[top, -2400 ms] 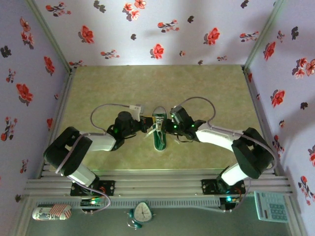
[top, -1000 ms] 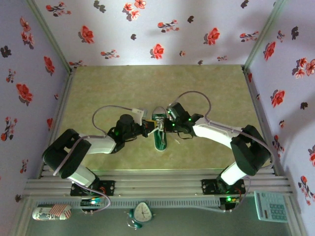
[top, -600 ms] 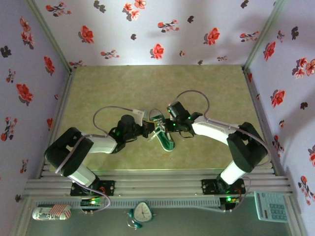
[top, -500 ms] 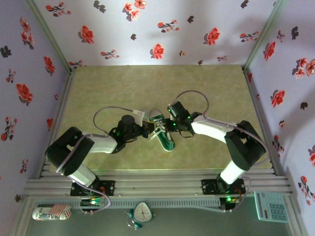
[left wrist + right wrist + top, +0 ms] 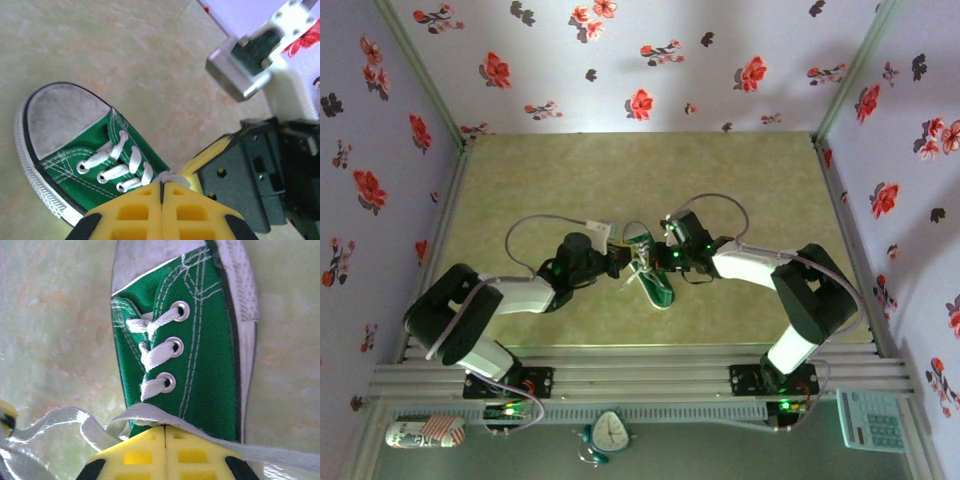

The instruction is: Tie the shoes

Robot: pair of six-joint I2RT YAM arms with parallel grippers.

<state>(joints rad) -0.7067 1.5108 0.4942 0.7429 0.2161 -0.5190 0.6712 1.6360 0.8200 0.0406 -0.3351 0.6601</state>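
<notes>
Left end effector [image 5: 161, 186] and right end effector [image 5: 165, 428] meet over the green sneaker [image 5: 650, 272] mid-tabletop [image 5: 570, 180], each pinched shut on a white lace [image 5: 150, 412]. Looks like knot-forming; next, open the right gripper to let go and grip again.

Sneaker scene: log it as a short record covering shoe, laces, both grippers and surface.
shoe: green sneaker, white toe cap, lying diagonally on the table
laces: white, through the eyelets, ends loose, no bow seen
left gripper: shut on laces at the shoe's throat
right gripper: shut on laces
</notes>
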